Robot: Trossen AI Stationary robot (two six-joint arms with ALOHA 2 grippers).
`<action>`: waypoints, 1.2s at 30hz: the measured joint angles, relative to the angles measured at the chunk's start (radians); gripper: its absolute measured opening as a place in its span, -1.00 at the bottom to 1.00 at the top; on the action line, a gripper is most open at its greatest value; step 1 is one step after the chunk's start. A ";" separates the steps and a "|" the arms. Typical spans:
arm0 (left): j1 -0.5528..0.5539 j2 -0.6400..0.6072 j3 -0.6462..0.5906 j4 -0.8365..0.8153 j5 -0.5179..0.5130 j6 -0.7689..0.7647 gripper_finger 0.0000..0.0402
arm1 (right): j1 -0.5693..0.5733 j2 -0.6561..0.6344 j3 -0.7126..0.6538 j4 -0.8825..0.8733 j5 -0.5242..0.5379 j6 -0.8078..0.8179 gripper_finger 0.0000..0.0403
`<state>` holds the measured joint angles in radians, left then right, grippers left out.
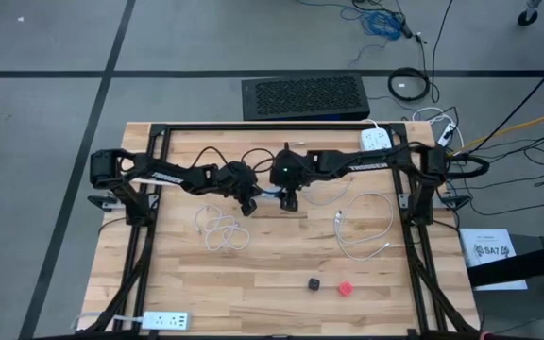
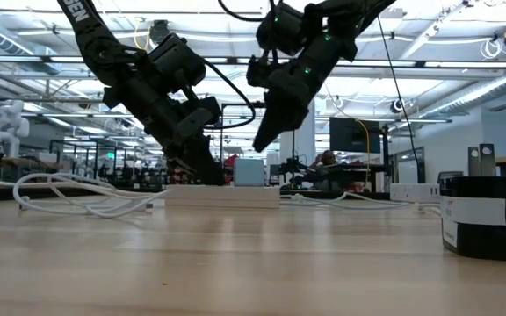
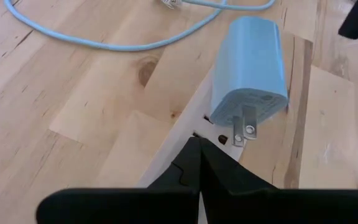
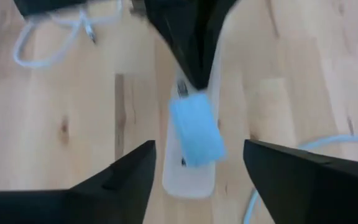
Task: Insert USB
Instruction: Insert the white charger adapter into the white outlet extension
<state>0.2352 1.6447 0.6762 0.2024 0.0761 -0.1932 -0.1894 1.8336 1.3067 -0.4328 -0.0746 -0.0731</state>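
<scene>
Charger lies on power strip, below spread right gripper; left gripper closed.

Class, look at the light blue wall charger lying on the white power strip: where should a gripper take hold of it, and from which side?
Grip the light blue wall charger across its two flat, wide sides, coming from above. It lies tilted on the white power strip, metal prongs exposed, so stay clear of that end. The open right gripper already straddles it.

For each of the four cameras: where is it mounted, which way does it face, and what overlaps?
High: overhead, straight down; both arms over the table.
Low: tabletop height, level; arms descend onto the power strip.
Left wrist: past the shut left tool at the blue charger.
Right wrist: between the open right tool fingers.
Shared: both wrist views show charger and strip.
</scene>
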 joint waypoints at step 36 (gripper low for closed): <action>0.000 0.000 -0.002 0.005 -0.001 0.026 -0.98 | -0.078 0.004 -0.354 0.638 -0.190 0.001 -0.96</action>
<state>0.2350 1.6447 0.6739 0.2070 0.0750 -0.1677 -0.2670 1.8374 0.9530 0.2052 -0.2649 -0.0725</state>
